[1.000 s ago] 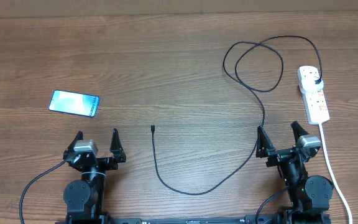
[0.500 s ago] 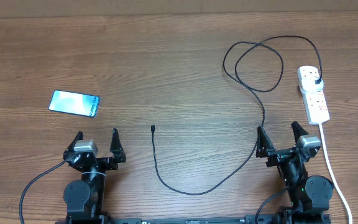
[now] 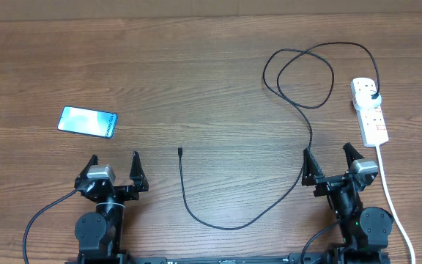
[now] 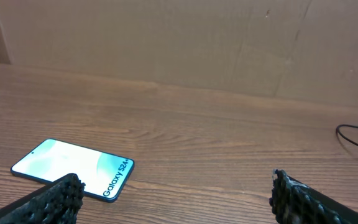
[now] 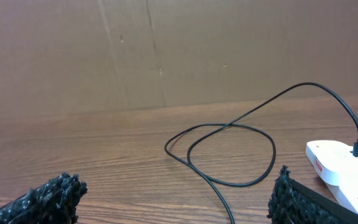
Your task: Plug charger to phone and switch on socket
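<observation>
The phone (image 3: 87, 122) lies flat on the table at the left, its teal screen up; it also shows in the left wrist view (image 4: 73, 168). The charger (image 3: 308, 117), a thin black cable, loops from its plug in the socket (image 3: 370, 110) at the right down to its connector tip (image 3: 180, 152) at mid-table. The cable's loops (image 5: 229, 155) and the white socket (image 5: 347, 167) show in the right wrist view. My left gripper (image 3: 114, 167) is open and empty, just in front of the phone. My right gripper (image 3: 330, 158) is open and empty, with the cable running by its left finger.
The socket's thick white cord (image 3: 394, 205) runs down the right side past my right arm. A brown cardboard wall (image 4: 166, 43) stands behind the table's far edge.
</observation>
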Controlling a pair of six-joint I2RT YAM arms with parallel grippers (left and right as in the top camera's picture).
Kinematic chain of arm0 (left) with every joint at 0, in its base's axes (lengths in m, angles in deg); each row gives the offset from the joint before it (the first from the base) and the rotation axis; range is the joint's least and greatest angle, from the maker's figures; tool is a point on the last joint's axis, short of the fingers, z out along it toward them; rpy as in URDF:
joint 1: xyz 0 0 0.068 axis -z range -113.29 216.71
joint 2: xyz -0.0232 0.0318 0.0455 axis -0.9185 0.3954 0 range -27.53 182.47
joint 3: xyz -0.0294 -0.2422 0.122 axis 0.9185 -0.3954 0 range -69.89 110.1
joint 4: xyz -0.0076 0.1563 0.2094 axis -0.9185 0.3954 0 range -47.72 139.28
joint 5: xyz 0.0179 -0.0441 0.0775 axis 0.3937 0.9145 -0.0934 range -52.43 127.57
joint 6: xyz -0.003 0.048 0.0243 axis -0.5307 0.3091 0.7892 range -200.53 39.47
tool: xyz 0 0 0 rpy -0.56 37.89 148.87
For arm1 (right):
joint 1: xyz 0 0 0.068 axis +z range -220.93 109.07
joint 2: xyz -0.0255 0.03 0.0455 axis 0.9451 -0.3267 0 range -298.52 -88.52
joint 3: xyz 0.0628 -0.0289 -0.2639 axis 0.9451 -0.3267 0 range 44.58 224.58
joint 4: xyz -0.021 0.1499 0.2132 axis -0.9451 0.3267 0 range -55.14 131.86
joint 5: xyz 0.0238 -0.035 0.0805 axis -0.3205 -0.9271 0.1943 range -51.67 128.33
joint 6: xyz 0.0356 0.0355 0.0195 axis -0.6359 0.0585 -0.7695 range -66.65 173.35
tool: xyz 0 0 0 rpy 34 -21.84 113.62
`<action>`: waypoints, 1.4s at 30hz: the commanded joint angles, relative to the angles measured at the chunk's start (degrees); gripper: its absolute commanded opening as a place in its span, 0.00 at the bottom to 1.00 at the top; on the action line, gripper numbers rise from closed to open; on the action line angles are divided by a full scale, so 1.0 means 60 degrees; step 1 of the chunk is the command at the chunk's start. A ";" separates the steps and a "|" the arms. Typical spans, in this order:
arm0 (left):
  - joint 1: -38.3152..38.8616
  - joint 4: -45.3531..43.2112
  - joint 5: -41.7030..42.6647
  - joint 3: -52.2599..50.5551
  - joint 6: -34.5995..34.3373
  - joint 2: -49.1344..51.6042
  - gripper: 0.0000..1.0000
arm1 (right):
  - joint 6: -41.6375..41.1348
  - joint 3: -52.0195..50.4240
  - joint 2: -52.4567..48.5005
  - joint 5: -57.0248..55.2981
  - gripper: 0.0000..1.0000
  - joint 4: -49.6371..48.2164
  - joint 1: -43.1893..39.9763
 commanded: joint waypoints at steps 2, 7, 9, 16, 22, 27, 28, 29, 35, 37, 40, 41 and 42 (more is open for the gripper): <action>0.0040 -0.0033 -0.0098 -0.0069 0.0109 -0.0102 1.00 | 0.0004 -0.0098 0.0109 -0.0073 1.00 -0.0058 0.0062; 0.0040 -0.0033 -0.0095 -0.0069 0.0109 -0.0102 1.00 | 0.0007 -0.0098 0.0109 -0.0076 1.00 -0.0058 0.0062; 0.0040 -0.0033 -0.0095 -0.0069 0.0109 -0.0102 1.00 | 0.0004 -0.0098 0.0109 -0.0073 1.00 -0.0058 0.0062; 0.0040 -0.0033 -0.0098 -0.0069 0.0109 -0.0102 1.00 | 0.0007 -0.0098 0.0109 -0.0073 1.00 -0.0058 0.0062; 0.0040 -0.0036 -0.0098 -0.0069 0.0113 -0.0102 1.00 | 0.0007 -0.0098 0.0109 -0.0073 1.00 -0.0058 0.0062; 0.0040 -0.0036 -0.0204 -0.0069 0.0211 -0.0102 1.00 | 0.0004 -0.0095 0.0109 -0.0073 1.00 -0.0058 0.0062; 0.0040 -0.0036 -0.0197 -0.0069 0.0273 -0.0102 1.00 | 0.0004 -0.0095 0.0109 -0.0073 1.00 -0.0058 0.0062; 0.0040 -0.0033 -0.0193 -0.0069 0.0321 -0.0102 1.00 | 0.0007 -0.0098 0.0109 -0.0076 1.00 -0.0058 0.0062; 0.0040 -0.0033 -0.0168 -0.0069 0.0317 -0.0102 1.00 | 0.0004 -0.0098 0.0109 -0.0076 1.00 -0.0058 0.0062; 0.0040 -0.0036 -0.0164 -0.0069 0.0321 -0.0102 1.00 | 0.0007 -0.0098 0.0109 -0.0076 1.00 -0.0058 0.0062; 0.0040 -0.0076 -0.0193 -0.0069 0.0317 -0.0102 1.00 | 0.0007 -0.0098 0.0109 -0.0073 1.00 -0.0058 0.0062; 0.0040 -0.0178 -0.0087 -0.0069 0.0266 -0.0102 1.00 | 0.0004 -0.0098 0.0109 -0.0076 1.00 -0.0058 0.0062; 0.0040 -0.0200 0.0222 -0.0069 0.0255 -0.0102 1.00 | 0.0004 -0.0098 0.0109 -0.0076 1.00 -0.0058 0.0062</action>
